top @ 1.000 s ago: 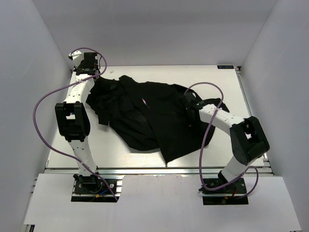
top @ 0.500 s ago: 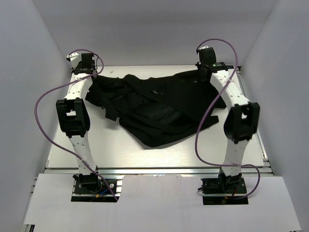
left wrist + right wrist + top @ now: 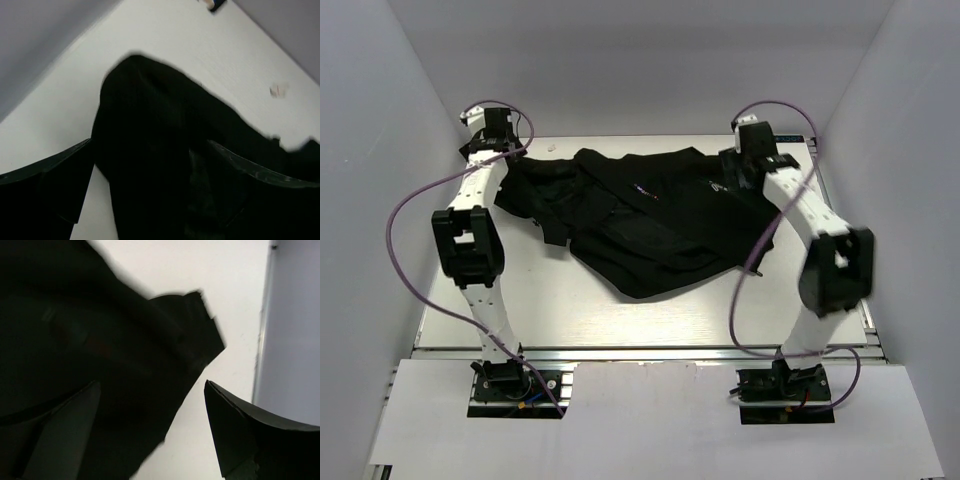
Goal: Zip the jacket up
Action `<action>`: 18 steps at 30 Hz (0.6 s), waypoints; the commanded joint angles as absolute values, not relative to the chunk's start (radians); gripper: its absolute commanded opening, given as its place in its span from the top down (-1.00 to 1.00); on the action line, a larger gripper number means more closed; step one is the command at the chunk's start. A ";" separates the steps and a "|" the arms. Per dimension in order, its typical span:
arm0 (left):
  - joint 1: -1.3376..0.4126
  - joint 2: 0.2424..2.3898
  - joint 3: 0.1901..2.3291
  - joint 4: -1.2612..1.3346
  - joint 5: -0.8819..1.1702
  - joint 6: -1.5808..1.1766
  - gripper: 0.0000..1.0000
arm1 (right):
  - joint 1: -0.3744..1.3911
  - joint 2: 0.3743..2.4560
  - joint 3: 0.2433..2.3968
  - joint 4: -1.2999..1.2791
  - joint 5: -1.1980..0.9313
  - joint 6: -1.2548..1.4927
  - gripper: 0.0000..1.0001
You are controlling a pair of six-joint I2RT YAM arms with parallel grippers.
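The black jacket (image 3: 650, 225) lies spread across the back half of the table (image 3: 550, 310), with a small coloured mark (image 3: 643, 190) on its chest. My left gripper (image 3: 510, 160) hangs over the jacket's far-left end. In the left wrist view that gripper (image 3: 150, 165) is open, and the jacket (image 3: 150, 100) lies loose under and between the fingers (image 3: 45, 175). My right gripper (image 3: 733, 175) is over the jacket's far-right end. In the right wrist view it (image 3: 152, 385) stands open above the jacket (image 3: 75, 315) and its cloth edge, holding nothing.
White walls close in on the left, back and right. A metal rail (image 3: 835, 220) runs along the table's right edge. A small scrap (image 3: 549, 147) lies near the back left, also seen as a scrap (image 3: 276, 90) in the left wrist view.
The right arm swung from mid-table to the back right, drawing the jacket out sideways. Both grippers have since opened and let the cloth go.
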State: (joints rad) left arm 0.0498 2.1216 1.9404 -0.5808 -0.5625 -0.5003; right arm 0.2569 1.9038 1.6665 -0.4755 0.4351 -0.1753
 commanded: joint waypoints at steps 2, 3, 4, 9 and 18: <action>0.051 1.824 1.649 -0.580 -0.216 -0.531 -0.96 | 0.304 1.530 1.346 -0.419 0.134 -0.117 -0.79; 0.045 1.731 1.584 -0.540 -0.146 -0.534 -0.96 | 0.323 1.496 1.242 -0.426 0.102 -0.129 -0.79; 0.040 1.683 1.518 -0.510 -0.076 -0.523 -0.96 | 0.375 1.468 1.202 -0.433 0.078 -0.133 -0.79; -0.107 1.520 1.226 -0.454 0.133 -0.541 -0.96 | 0.442 1.428 1.106 -0.538 0.126 0.081 -0.79; -0.299 1.629 1.115 -0.293 0.265 -0.644 -0.96 | 0.440 1.578 1.000 -0.563 0.415 0.261 -0.79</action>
